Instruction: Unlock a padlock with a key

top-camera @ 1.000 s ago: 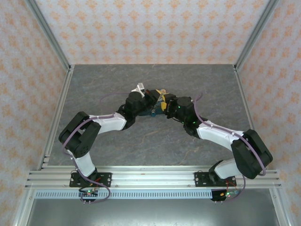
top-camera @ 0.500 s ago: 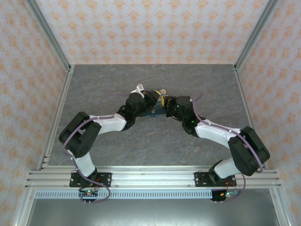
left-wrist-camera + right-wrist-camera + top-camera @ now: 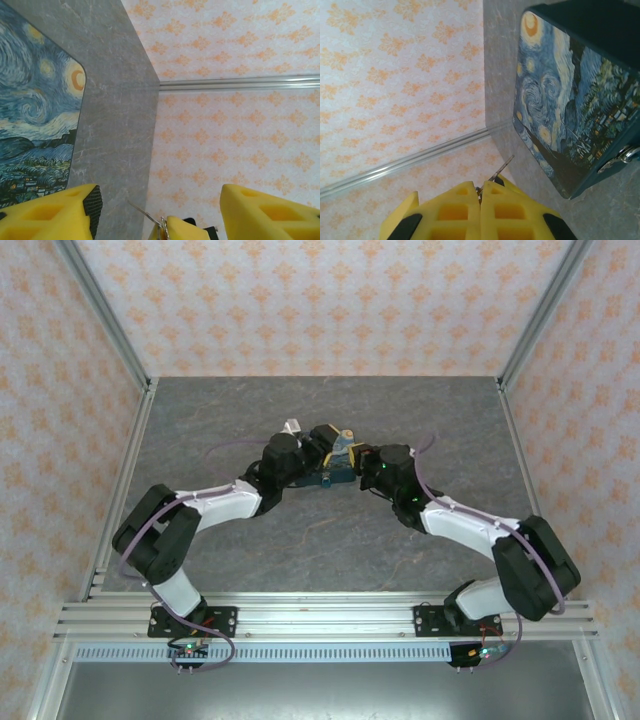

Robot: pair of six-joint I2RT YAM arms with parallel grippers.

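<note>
My right gripper (image 3: 481, 192) is shut on a thin silvery key (image 3: 502, 167) whose blade sticks out past the yellow fingertips. The dark blue swirly-patterned box (image 3: 575, 100) lies just to its right, a silvery clasp (image 3: 620, 156) at its edge. My left gripper (image 3: 160, 200) is open wide. The right gripper's fingertips and the key (image 3: 139, 210) sit low between its fingers, and the box (image 3: 30, 125) lies at its left. From above, both grippers (image 3: 328, 440) (image 3: 352, 458) meet over the box (image 3: 330, 478). The padlock is hidden.
The box rests mid-table on the grey stone-patterned top (image 3: 200, 420). Patterned walls with aluminium posts (image 3: 105, 320) enclose the back and sides. A rail (image 3: 320, 615) runs along the near edge.
The left arm's elbow has swung out to the left, and its gripper has shifted a little to the left over the box. The right gripper has hardly moved.
</note>
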